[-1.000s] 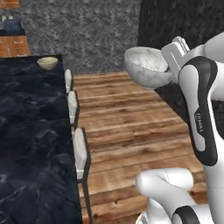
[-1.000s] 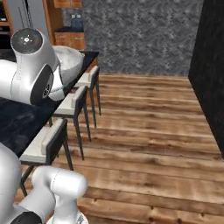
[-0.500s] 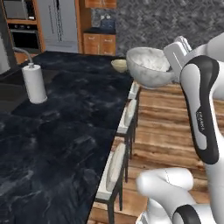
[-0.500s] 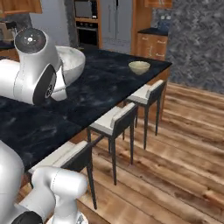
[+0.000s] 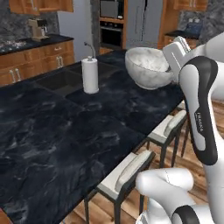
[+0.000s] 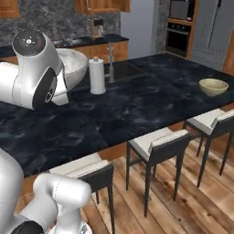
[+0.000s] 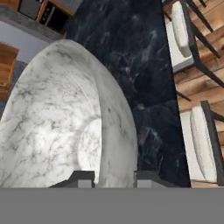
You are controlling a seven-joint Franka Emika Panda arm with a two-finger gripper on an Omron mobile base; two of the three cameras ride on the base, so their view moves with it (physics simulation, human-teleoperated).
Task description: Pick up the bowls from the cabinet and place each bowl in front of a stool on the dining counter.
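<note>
Two bowls in play right now. I've got the marbled bowl (image 5: pixel 150 68) up in the air over the black dining counter (image 5: pixel 65 131), and my hand camera shows how: the gripper (image 7: pixel 113 178) is partly open, pinching the rim, one fingertip (image 7: pixel 81 178) inside the bowl and the other outside. From the left camera the bowl hangs near the counter's far end, just past a white paper towel roll (image 5: pixel 90 75) that stands upright on the stone. The right camera mostly hides the marbled bowl (image 6: pixel 73 66) behind the arm's big joint, so I only get a slice of it there.

That right camera does give me the tan bowl (image 6: pixel 213 86), sitting on the counter near its edge, with a stool (image 6: pixel 209 122) tucked in front of it. Another stool (image 6: pixel 157 142) sits further along, and a third one (image 6: pixel 87 170) is closest to the base. Hand camera catches two cream seats beside the counter edge.
</note>
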